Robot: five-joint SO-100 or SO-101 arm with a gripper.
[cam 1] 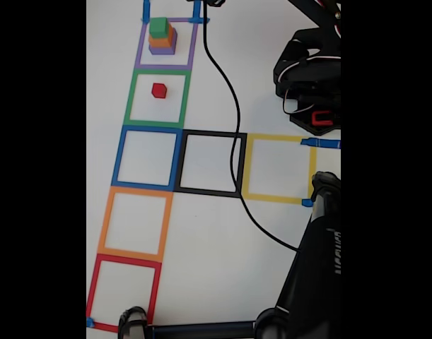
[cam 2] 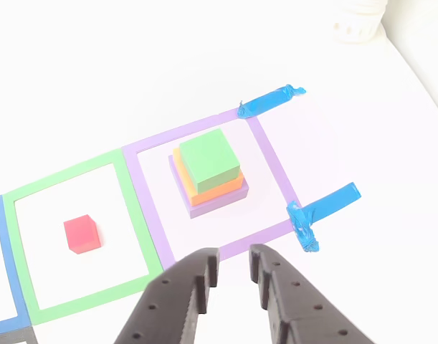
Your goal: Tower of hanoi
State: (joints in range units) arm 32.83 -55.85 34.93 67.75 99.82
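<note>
A stack of three blocks point(cam 1: 162, 37), green on orange on purple, stands inside the purple taped square point(cam 1: 140, 53) at the top of the fixed view. It shows as the stack point(cam 2: 210, 172) in the other view. A small red cube point(cam 1: 159, 90) lies alone in the green square point(cam 1: 129, 99); the other view has the red cube point(cam 2: 82, 233) at the left. My gripper point(cam 2: 233, 261) hovers at the near edge of the purple square point(cam 2: 148, 208), just short of the stack. Its jaws stand slightly apart with nothing between them.
Blue point(cam 1: 118, 157), orange point(cam 1: 104, 219) and red point(cam 1: 94, 282) squares continue the column; black point(cam 1: 182, 161) and yellow point(cam 1: 247, 167) squares branch right. A black cable point(cam 1: 235, 127) crosses the black square. The arm's body point(cam 1: 311, 67) and a black stand point(cam 1: 318, 268) fill the right side.
</note>
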